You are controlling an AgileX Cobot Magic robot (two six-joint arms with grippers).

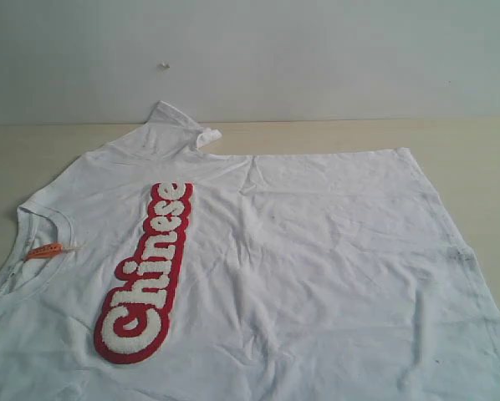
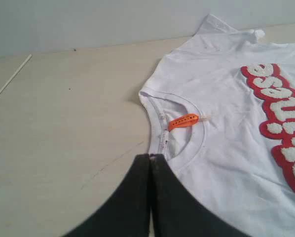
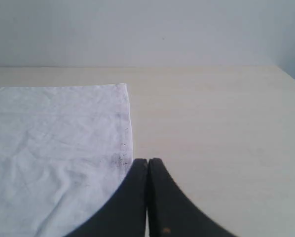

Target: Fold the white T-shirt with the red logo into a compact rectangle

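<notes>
On the table [image 1: 476, 150], the white T-shirt [image 1: 317, 276] lies spread out.

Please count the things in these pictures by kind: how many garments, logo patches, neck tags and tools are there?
white T-shirt: 1
red logo: 1
orange neck tag: 1
tools: 2 (left tool, right tool, both shut)
Total: 5

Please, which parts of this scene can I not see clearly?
- Exterior view: the large white cotton T-shirt runs off the bottom and left edges.
- Left wrist view: the red-bordered fuzzy "Chinese" logo is cut by the right edge; the black left hand covers some collar.
- Same view: the small orange neck tag has print too small to read.
</notes>
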